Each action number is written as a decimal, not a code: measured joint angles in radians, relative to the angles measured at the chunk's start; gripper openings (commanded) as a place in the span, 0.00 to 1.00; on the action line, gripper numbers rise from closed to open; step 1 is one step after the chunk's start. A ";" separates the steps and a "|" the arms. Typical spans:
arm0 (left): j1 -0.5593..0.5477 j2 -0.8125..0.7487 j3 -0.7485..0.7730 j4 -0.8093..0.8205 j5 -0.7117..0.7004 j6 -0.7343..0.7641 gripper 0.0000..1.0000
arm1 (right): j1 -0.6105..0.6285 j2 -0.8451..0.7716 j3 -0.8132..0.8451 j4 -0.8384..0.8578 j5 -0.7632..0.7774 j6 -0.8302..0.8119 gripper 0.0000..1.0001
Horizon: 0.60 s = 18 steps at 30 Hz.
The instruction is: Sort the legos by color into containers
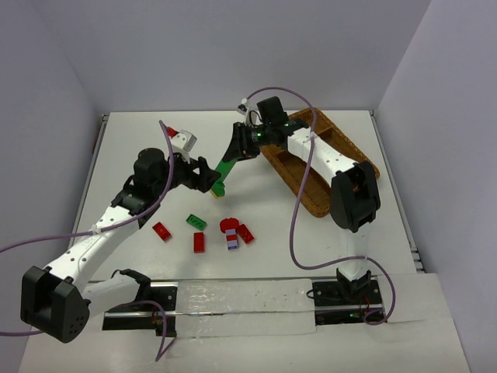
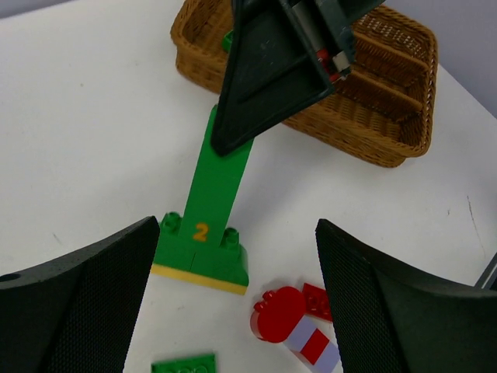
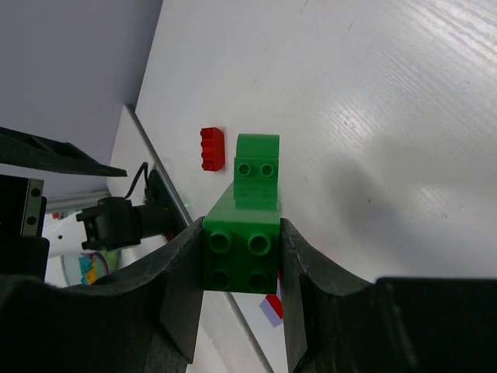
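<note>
Gripper status: the right gripper (image 3: 241, 252) is closed on the upper end of the green lego stack (image 2: 221, 175), its 2 fingers pressed flat against opposite sides of the studded top block. The stack is long and tilted, running from the centre of the overhead view down and to the left. It ends in a yellow plate (image 2: 198, 277) under a brick marked 2. Whether that end touches the table (image 1: 155, 132) cannot be told.

The left gripper (image 2: 237, 241) is open, its jaws spread wide to either side of the yellow-based end and clear of it. Judgement: 1 arm anchors the stack so the other can pull the yellow piece off, since 2 colours cannot share 1 compartment.

The wicker tray (image 2: 349, 140) lies at the right of the overhead view, just beside the right gripper. Loose pieces lie lower in the frame:
- a green plate (image 1: 196, 221)
- 3 red bricks (image 1: 199, 242)
- a red round piece (image 1: 229, 224)
- a lilac-and-red striped brick (image 1: 231, 243)

The last 2 lie near the left gripper and could be knocked. The right arm's own links cross part of the tray, so access to the compartments looks tight.
</note>
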 measured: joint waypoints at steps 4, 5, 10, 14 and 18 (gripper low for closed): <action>-0.024 0.023 0.001 0.048 0.000 0.020 0.90 | 0.000 0.000 0.000 0.006 -0.019 0.007 0.00; -0.029 0.035 0.001 0.055 -0.001 0.025 0.90 | 0.000 0.000 0.000 0.008 -0.025 0.010 0.00; -0.055 0.097 0.002 0.066 -0.012 0.043 0.90 | 0.000 0.000 0.000 0.017 -0.041 0.025 0.00; -0.073 0.116 0.002 0.074 -0.031 0.060 0.88 | 0.000 -0.001 0.000 0.023 -0.044 0.034 0.00; -0.078 0.123 0.002 0.113 -0.056 0.065 0.82 | 0.000 -0.001 0.000 0.024 -0.050 0.043 0.00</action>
